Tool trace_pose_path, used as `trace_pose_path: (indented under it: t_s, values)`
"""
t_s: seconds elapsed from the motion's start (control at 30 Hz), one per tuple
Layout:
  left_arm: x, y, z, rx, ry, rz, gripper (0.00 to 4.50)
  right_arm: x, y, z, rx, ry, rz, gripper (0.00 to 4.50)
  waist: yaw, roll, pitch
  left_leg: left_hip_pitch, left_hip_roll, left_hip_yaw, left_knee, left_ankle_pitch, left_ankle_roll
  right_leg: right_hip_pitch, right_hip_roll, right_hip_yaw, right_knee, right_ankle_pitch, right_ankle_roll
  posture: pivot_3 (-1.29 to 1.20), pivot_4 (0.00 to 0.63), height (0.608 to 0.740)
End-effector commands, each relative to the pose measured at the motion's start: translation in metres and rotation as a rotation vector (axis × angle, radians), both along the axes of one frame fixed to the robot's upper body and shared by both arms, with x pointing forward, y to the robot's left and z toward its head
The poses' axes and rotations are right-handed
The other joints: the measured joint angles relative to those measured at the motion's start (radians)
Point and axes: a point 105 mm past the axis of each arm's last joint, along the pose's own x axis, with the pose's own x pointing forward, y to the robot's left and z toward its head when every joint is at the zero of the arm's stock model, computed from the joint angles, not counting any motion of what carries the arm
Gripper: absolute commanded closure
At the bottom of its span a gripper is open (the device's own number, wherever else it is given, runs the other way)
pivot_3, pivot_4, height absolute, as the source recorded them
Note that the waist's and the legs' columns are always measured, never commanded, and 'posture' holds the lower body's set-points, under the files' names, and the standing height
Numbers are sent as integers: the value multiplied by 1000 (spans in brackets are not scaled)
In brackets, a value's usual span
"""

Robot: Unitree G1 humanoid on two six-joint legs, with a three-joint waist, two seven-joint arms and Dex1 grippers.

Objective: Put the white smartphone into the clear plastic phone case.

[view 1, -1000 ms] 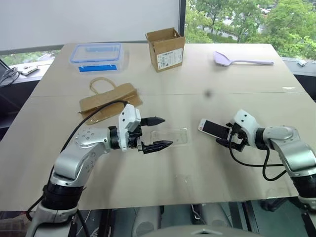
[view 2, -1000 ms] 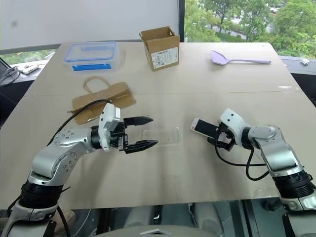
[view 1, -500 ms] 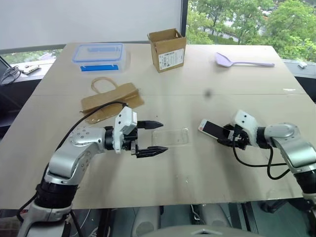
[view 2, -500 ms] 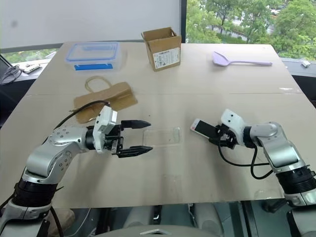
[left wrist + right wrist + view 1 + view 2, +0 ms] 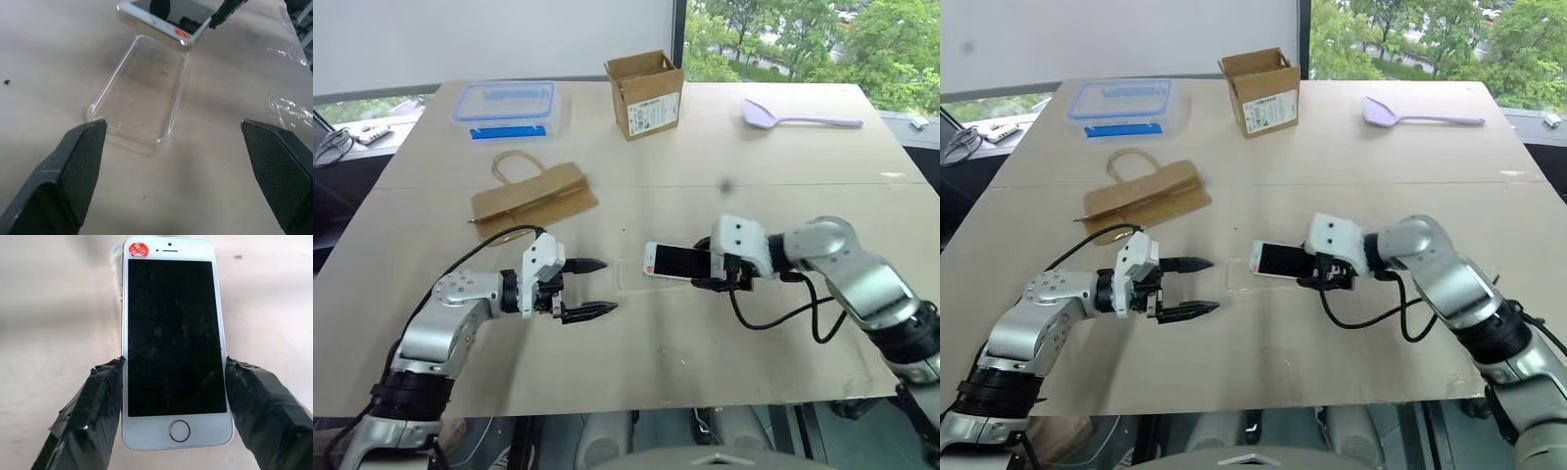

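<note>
Two claws were at work: your right gripper (image 5: 703,271) squeezed the white smartphone (image 5: 676,261) over the clear plastic phone case (image 5: 142,100); your left gripper (image 5: 591,288) stood wide open nearby. Tilted, the phone could have missed.

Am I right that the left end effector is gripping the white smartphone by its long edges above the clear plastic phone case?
Not quite: the right end effector grips the white black-screened smartphone by its long edges, as the right wrist view shows. The left end effector is open, holding nothing, beside the clear plastic phone case.
</note>
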Motion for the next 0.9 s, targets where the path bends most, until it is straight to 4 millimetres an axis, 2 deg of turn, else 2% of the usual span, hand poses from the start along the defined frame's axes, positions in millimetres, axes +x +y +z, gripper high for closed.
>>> trace_pose_path:
  t_s: [0.03, 0.23, 0.43, 0.9]
  values:
    - [-2, 0, 4, 11, -31, -18, 0, 8, 5, 2, -29, -31, 43, 1713, 0, 0, 0, -1, 0, 0, 0, 0, 0, 0, 0, 0, 0, 0, 0, 0, 150, 740]
    - [-7, 4, 0, 7, -25, 2, 0, 9, 14, -1, -71, -38, 99, 1714, -5, 0, 0, -10, 0, -1, 1, 0, 0, -10, 3, -1, 3, 3, 3, 0, 150, 740]
    - [-9, 7, -3, 6, -22, 23, 0, 3, 23, -1, -79, -35, 138, 1714, -3, 0, 0, -10, 0, -1, 1, 0, 0, -11, 3, -1, 4, 3, 4, 0, 150, 740]
    - [-10, 6, -9, 11, -19, 29, 0, -6, 23, -12, -223, 1, 173, 1714, -3, 0, 0, -9, 0, -1, 3, 0, 0, -10, 3, 0, 6, 3, 3, 0, 150, 740]
